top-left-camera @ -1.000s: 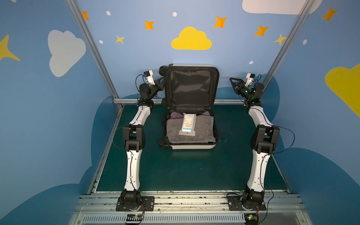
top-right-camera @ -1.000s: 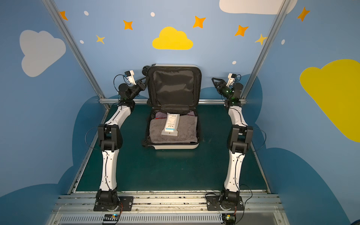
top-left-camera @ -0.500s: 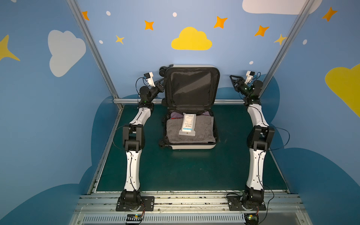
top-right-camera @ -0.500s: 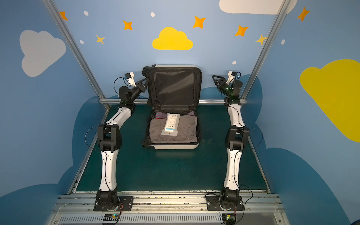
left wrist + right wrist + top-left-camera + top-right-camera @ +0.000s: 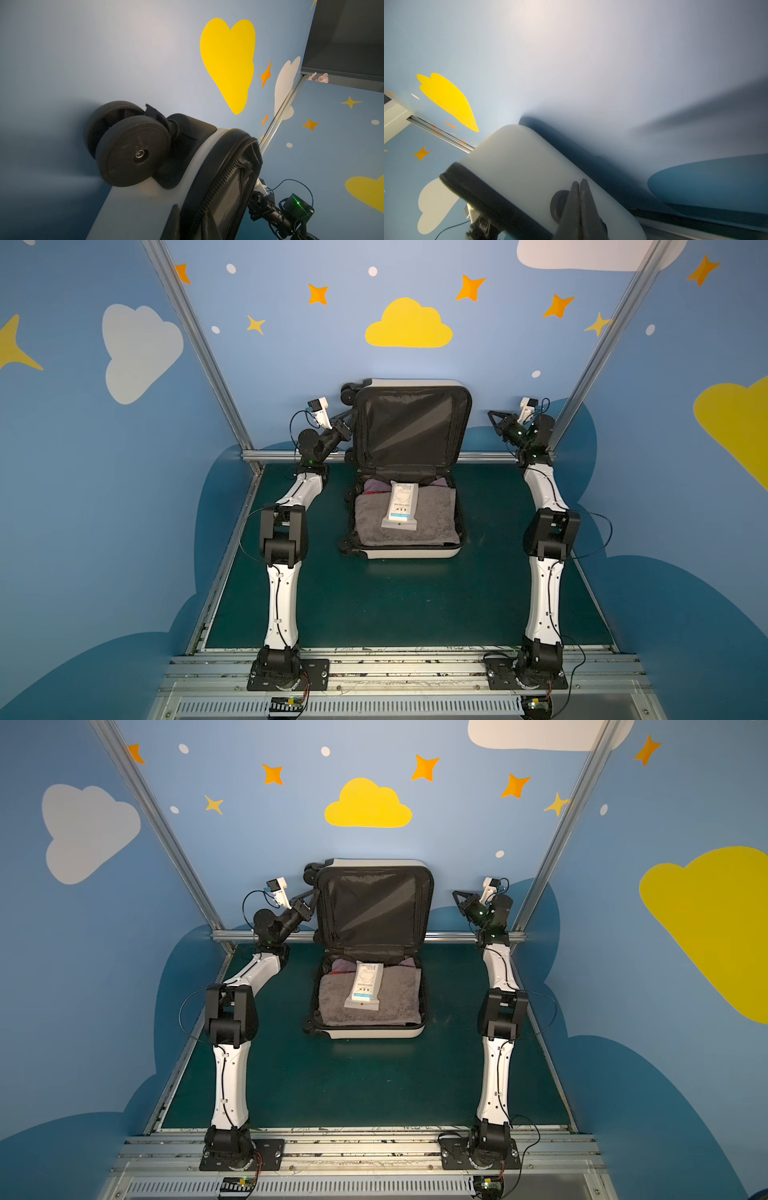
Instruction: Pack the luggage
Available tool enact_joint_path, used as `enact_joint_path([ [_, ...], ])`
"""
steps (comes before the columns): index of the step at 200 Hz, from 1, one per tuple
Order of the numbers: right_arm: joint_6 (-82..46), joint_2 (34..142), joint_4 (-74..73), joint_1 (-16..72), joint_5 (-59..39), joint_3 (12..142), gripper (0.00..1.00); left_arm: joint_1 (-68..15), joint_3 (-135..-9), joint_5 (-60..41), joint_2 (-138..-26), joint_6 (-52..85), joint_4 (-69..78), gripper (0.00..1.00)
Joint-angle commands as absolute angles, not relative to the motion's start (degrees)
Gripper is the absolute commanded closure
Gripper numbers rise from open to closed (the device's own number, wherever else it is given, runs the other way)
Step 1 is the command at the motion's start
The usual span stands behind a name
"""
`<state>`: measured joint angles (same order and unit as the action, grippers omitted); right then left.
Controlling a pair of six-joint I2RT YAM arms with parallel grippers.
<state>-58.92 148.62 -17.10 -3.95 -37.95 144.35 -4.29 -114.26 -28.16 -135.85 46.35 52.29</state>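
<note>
We see the luggage [image 5: 409, 553] open at the far middle of the counter [image 5: 374, 605], lid upright. Our right fingers [image 5: 586, 203] are pressed together, apart from it. Our left fingers [image 5: 345, 419] sit at the lid's left edge; we cannot tell whether they grip.

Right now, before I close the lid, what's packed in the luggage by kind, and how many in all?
Grey towel: 1
White packet: 1
Pink-purple cloth, mostly under the towel: 1
Total in the luggage: 3 visible
</note>
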Motion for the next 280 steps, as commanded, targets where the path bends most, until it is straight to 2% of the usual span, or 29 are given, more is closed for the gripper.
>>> enact_joint_path([
  [1, -57.71, 150.00, -19.05, -3.26, -37.06, 145.90, 1.00, -7.82, -111.86, -35.20, -131.48, 52.45, 56.23, 0.97],
  [99, -50.78, 149.49, -16.63, -0.06, -38.76, 148.59, 1.00, -8.81, -100.63, -33.37, -127.54, 54.40, 64.54, 0.97],
  [146, -50.58, 148.95, -16.96, 0.37, -39.89, 148.56, 1.00, -7.85, -99.07, -32.08, -126.38, 52.92, 62.08, 0.97],
  [159, -50.54, 148.46, -17.16, 0.41, -40.30, 148.10, 0.91, -7.50, -98.66, -32.09, -125.98, 52.68, 61.83, 0.96],
  [173, -50.53, 147.05, -18.08, 0.52, -40.43, 146.05, 0.76, -7.13, -98.31, -32.28, -125.44, 52.35, 61.44, 0.93],
  [196, -48.95, 142.25, -21.00, 0.59, -39.88, 137.94, 0.63, -6.77, -97.32, -32.08, -124.29, 51.52, 60.87, 0.88],
  [228, -41.96, 134.56, -20.88, 1.28, -38.17, 127.22, 0.57, -6.00, -96.34, -31.78, -122.71, 50.42, 58.97, 0.80],
  [280, -30.40, 129.37, -15.12, 4.00, -36.29, 124.21, 0.50, -4.70, -96.02, -31.28, -120.80, 48.63, 54.82, 0.54],
])
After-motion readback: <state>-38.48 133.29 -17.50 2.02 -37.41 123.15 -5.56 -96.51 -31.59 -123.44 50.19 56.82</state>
